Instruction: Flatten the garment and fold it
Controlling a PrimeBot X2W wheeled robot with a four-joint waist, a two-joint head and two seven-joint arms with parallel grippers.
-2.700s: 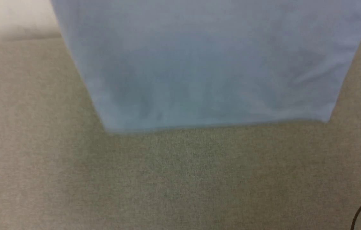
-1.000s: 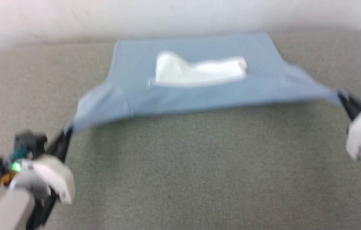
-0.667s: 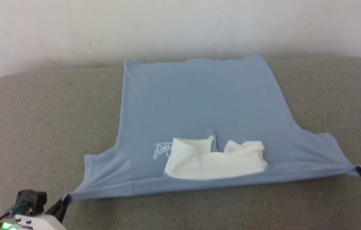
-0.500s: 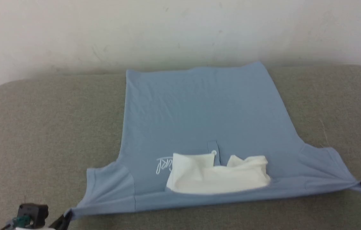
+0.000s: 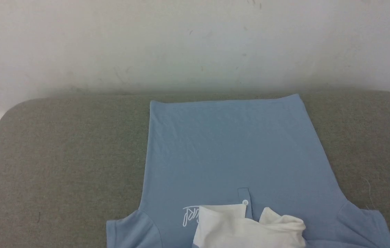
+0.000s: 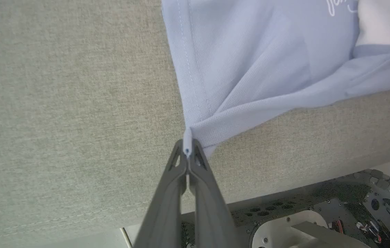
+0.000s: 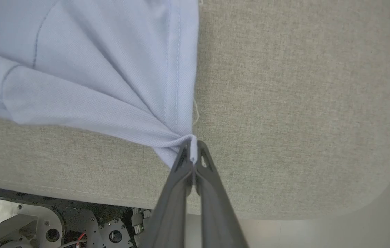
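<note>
The garment is laid front-up on the bench, its 2 sleeve corners clamped in the jaws of the left gripper and right gripper. The sleeves should be drawn outward evenly so the creases are flattened.

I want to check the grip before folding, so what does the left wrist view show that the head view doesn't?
Left wrist view: the left end effector shut on the sleeve corner, and the robot's base below the cushion edge. Head view: the shirt's hem lying flat near the wall, plus the placket button. Both: blue shirt, white collar, script logo, grey cushion.
</note>
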